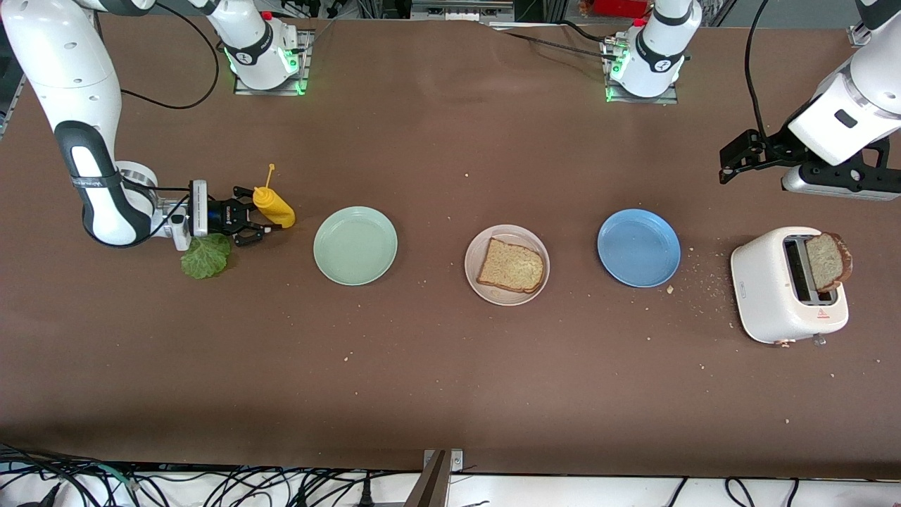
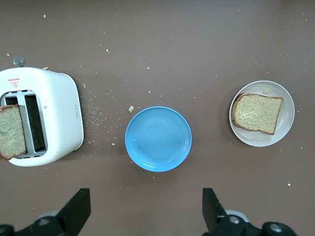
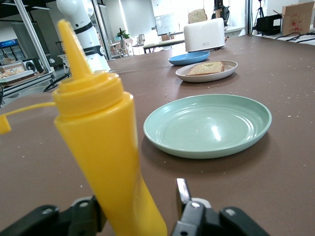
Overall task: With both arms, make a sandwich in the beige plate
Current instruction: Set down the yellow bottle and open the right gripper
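The beige plate (image 1: 476,246) (image 2: 288,101) lies mid-table with one brown bread slice (image 1: 512,265) (image 2: 257,113) on it. A second slice (image 1: 827,262) (image 2: 12,130) stands up out of the white toaster (image 1: 764,282) toward the left arm's end. A green lettuce leaf (image 1: 205,255) lies on the table under the right wrist. My right gripper (image 1: 259,215) (image 3: 135,199) is low at the table, open around a yellow squeeze bottle (image 1: 274,206) (image 3: 106,142), with a gap at one finger. My left gripper (image 1: 725,165) (image 2: 145,196) hangs open and empty over the table by the toaster.
A mint-green plate (image 1: 355,245) (image 3: 206,125) lies between the bottle and the beige plate. A blue plate (image 1: 638,247) (image 2: 158,138) lies between the beige plate and the toaster. Crumbs are scattered around the toaster. The bottle's cap dangles on its strap.
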Controlling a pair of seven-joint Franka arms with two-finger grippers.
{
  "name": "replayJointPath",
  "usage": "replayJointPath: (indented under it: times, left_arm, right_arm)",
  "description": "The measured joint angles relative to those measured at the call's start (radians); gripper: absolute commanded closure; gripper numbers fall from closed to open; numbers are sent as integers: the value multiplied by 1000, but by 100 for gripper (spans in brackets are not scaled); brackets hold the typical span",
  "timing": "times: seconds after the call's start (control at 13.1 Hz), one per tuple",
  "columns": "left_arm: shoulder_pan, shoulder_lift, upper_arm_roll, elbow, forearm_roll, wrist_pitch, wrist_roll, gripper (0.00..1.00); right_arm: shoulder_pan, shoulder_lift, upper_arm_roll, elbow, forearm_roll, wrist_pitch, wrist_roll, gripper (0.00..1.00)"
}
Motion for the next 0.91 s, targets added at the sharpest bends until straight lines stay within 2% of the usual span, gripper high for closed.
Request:
replayJointPath:
  times: [0.15,0.3,0.69,0.91]
  left_arm:
    - [0,0,0,0,0,0,0,0]
    - [0,0,0,0,0,0,0,0]
    - [0,0,0,0,0,0,0,0]
    - [0,0,0,0,0,0,0,0]
  right_arm:
    - [0,-1,-3,26,-2,-3,63,2]
    - [0,-4,-24,105,-53,-32,186,3]
    - [0,-43,-89,425,-313,-169,685,3]
    - [6,-113,-98,488,-491,-182,1045,3]
